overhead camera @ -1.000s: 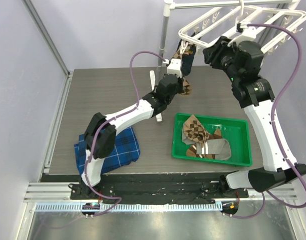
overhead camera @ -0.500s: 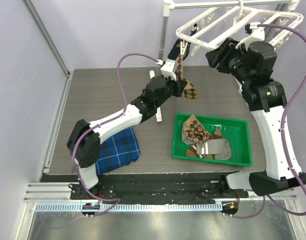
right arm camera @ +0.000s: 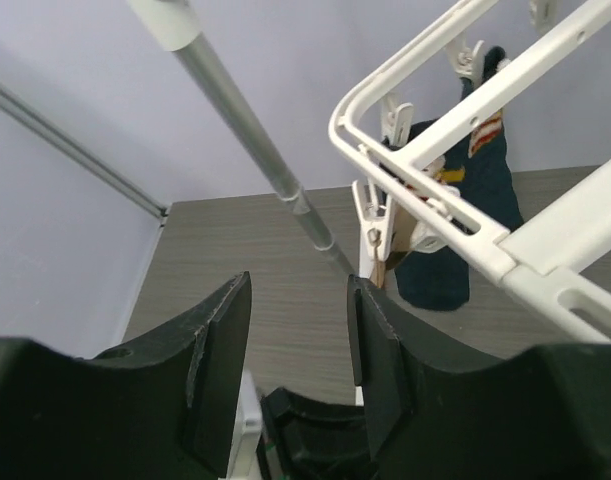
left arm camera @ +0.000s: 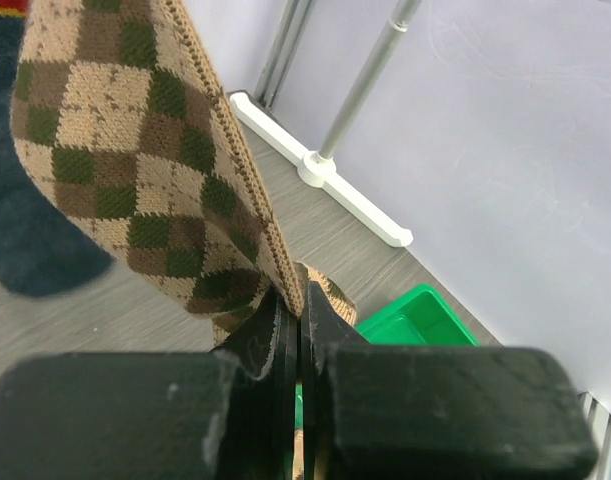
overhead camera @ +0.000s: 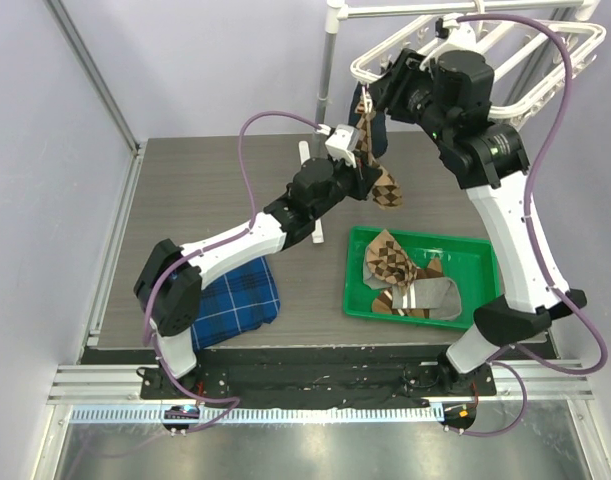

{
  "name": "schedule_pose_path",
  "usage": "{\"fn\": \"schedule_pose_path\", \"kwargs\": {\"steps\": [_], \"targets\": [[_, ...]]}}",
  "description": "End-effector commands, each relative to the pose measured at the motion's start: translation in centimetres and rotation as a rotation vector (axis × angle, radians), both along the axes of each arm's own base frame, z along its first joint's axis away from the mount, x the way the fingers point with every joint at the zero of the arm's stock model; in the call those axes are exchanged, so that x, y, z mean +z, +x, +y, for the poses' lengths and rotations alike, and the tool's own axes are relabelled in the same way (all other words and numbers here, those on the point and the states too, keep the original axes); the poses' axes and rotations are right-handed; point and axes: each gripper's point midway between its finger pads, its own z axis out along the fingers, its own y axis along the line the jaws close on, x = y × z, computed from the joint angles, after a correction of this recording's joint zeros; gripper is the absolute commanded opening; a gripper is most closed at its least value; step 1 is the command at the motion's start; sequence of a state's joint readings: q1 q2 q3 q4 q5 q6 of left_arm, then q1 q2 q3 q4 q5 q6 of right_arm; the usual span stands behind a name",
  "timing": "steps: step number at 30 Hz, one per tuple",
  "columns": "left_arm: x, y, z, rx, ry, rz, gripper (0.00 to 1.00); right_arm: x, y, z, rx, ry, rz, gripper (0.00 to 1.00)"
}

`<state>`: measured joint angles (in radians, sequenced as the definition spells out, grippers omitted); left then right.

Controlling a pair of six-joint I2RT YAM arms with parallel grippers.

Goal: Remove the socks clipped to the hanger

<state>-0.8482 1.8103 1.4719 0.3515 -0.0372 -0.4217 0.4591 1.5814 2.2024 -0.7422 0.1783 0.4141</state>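
Observation:
A brown argyle sock hangs from a clip at the left corner of the white hanger. My left gripper is shut on the sock's lower part. In the left wrist view the jaws pinch the fabric edge. A navy sock hangs clipped just behind it. My right gripper is up at that hanger corner. Its jaws stand open and empty, the clip just beyond the right finger.
A green tray at the front right holds an argyle sock and a grey banded one. A folded blue plaid cloth lies at the front left. The metal pole stand rises behind the left gripper.
My right arm has swung left to the hanger's left corner and its jaws have opened a little. My left gripper, still on the argyle sock, has drawn it slightly right.

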Motion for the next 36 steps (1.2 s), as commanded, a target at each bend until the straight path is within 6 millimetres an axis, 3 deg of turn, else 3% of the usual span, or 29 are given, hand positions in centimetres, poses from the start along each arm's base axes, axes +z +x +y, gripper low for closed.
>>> {"fn": "schedule_pose_path", "kwargs": {"steps": [1, 12, 36], "targets": [[4.6, -1.4, 0.1, -0.032, -0.104, -0.071, 0.00, 0.9, 1.6, -1.3, -0.101, -0.005, -0.031, 0.50], [4.6, -1.6, -0.3, -0.040, -0.114, -0.079, 0.00, -3.0, 5.6, -0.4, -0.167, -0.098, 0.014, 0.47], [4.4, -2.3, -1.3, -0.045, -0.103, -0.102, 0.00, -5.2, 8.9, 0.0, -0.293, -0.209, -0.002, 0.53]]}}
